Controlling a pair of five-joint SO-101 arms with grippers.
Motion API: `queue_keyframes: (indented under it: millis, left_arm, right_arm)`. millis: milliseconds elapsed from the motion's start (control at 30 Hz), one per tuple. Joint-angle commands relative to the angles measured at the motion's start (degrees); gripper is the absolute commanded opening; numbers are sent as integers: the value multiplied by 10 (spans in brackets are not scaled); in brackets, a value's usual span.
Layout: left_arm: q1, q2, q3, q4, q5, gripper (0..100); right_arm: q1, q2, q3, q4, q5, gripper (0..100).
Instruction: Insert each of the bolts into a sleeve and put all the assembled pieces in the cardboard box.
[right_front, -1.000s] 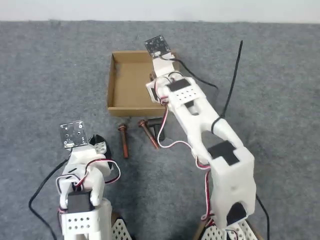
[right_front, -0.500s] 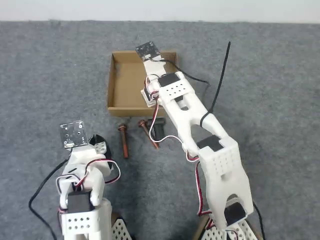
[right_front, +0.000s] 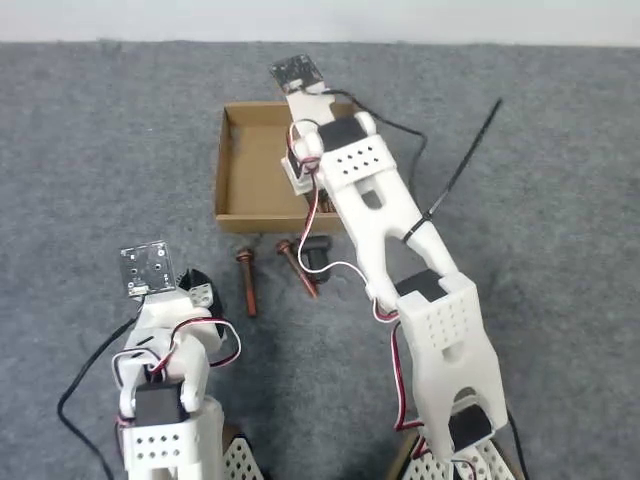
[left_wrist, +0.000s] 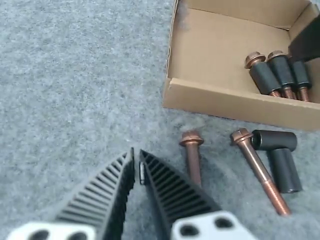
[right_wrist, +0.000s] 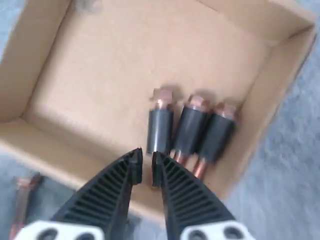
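The left gripper (left_wrist: 136, 157) is found low over the grey carpet (left_wrist: 75, 75), closed to a hairline slit, with nothing held. Just beyond it, two bare bolts (left_wrist: 192, 155) and two black sleeves (left_wrist: 275, 141) are laid on the carpet (one sleeve against a bolt's head), close outside the near wall of the cardboard box (left_wrist: 220, 107). The right gripper (right_wrist: 146, 157) is positioned above the inside of the box, almost closed and empty. Three assembled pieces (right_wrist: 190, 130) are lodged side by side in a near corner of the box. A pale strip (right_front: 320, 20) is seen past the carpet's far edge.
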Motion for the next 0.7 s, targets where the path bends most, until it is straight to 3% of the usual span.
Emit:
queue_keyframes:
  millis: [0, 100, 233, 667]
  left_arm:
    - [-2, -12, -7, -8, -7, 11]
    - [-2, -12, -7, -8, -7, 11]
    - [-2, -12, -7, -8, -7, 11]
    - [-3, -12, -7, -8, -7, 11]
  right_arm:
    - [-8, -17, -114, 131, -7, 13]
    - [-8, -16, -181, 226, -7, 13]
    - [3, -25, -196, 240, -6, 13]
    - [7, -276, 188, 235, -7, 13]
